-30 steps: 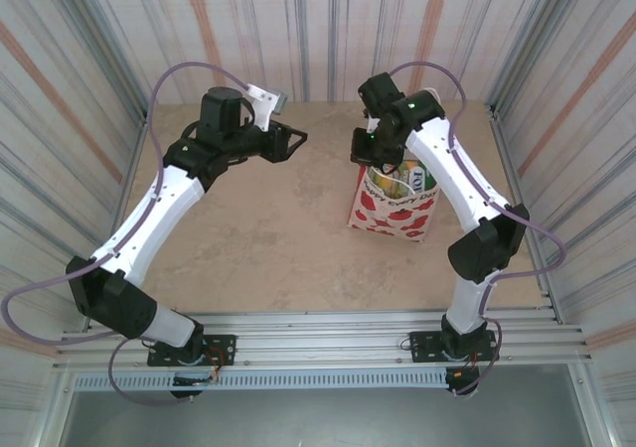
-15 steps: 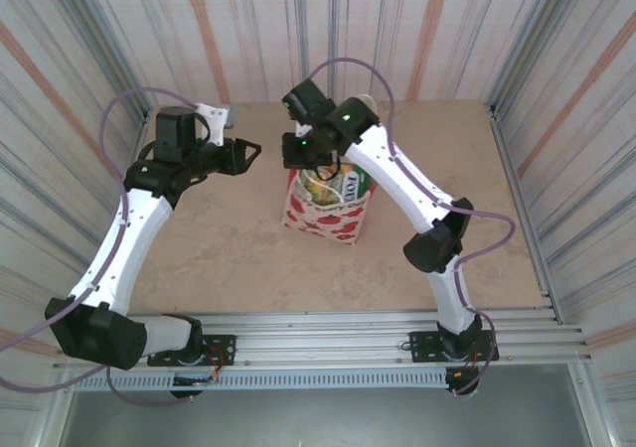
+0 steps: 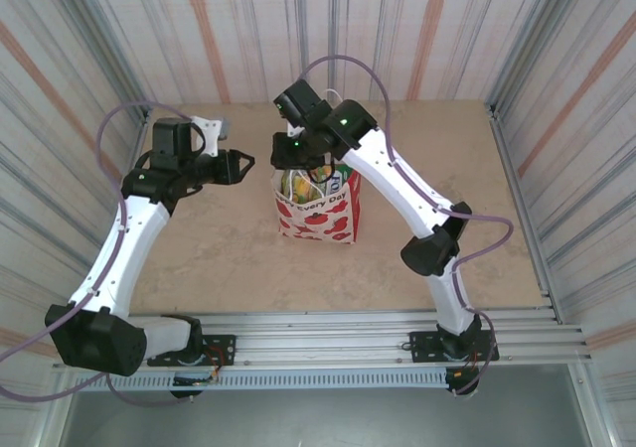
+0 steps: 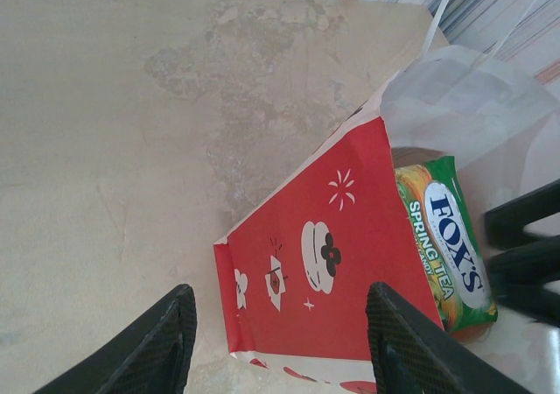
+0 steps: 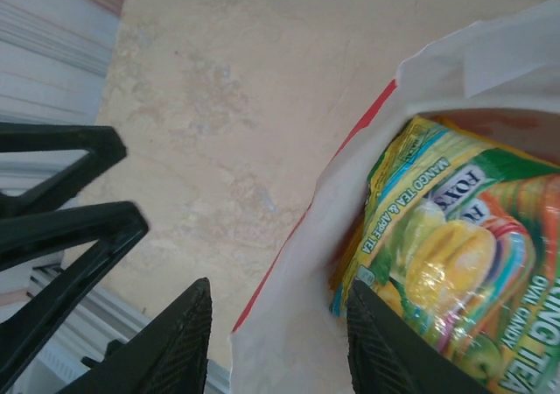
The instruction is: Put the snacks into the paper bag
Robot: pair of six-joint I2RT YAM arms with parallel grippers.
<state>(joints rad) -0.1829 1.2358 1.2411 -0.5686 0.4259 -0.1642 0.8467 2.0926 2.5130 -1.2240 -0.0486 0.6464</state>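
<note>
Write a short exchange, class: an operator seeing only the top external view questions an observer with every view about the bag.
Operator: Which packet can you read inside the bag?
Observer: A green packet marked "Fox's Spring Tea".
Operator: Is the right end effector clamping anything?
Observer: No. Its jaws stand apart near the bag's white rim, with nothing clamped.
Operator: And the other one?
Observer: The left end effector is open too, pointing at the bag's red side panel.

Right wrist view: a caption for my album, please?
Right gripper open astride the bag rim, a Fox's packet inside.
</note>
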